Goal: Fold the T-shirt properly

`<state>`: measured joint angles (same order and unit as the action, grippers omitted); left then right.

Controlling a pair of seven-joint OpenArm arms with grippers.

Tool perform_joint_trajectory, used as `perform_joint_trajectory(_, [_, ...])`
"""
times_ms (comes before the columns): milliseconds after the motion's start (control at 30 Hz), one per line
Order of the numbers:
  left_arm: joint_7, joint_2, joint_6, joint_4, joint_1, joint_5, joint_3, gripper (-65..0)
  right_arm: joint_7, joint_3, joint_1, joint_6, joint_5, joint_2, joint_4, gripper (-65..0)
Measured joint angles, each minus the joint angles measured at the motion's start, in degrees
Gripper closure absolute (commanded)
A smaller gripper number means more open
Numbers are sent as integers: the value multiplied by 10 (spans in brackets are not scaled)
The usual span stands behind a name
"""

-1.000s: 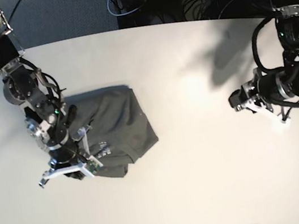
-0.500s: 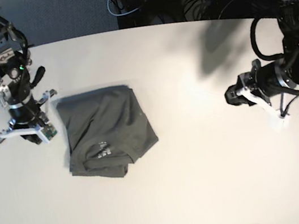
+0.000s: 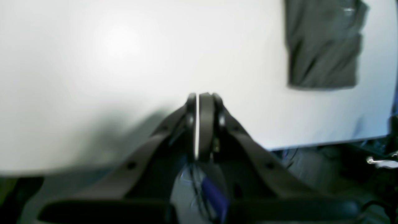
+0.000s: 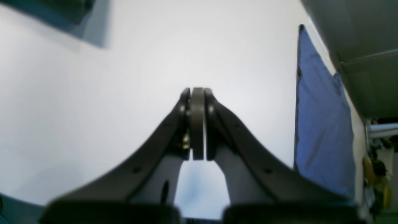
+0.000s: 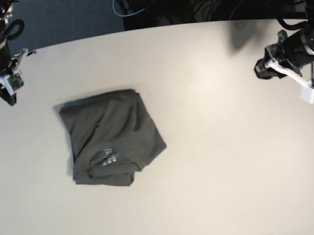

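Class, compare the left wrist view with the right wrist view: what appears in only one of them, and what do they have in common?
Only the left wrist view shows more than a corner of the folded dark grey T-shirt, lying flat on the table toward the upper right, apart from the left gripper. Only the right wrist view shows a blue cloth-like panel at the table's edge beside the right gripper. Both share the bare white table and a gripper that is shut, its fingers pressed together on nothing.
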<state>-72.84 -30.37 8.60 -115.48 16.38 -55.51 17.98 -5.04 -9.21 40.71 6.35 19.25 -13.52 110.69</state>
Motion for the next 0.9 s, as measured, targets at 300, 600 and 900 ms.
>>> perform_joint_trajectory(300, [1,-7,0,0,52,46,2,-17,203,-102,97,31,18,120,-1,-1])
perform_joint_trajectory(600, [61,-8,0,-11,116,88,-1,-17,295,-207,104,155,-24,226,-12,-1])
perform_joint_trajectory(900, [75,-18,0,-12,155,86,-2,-17,287,-247,116,220,-93,226,-41,-1])
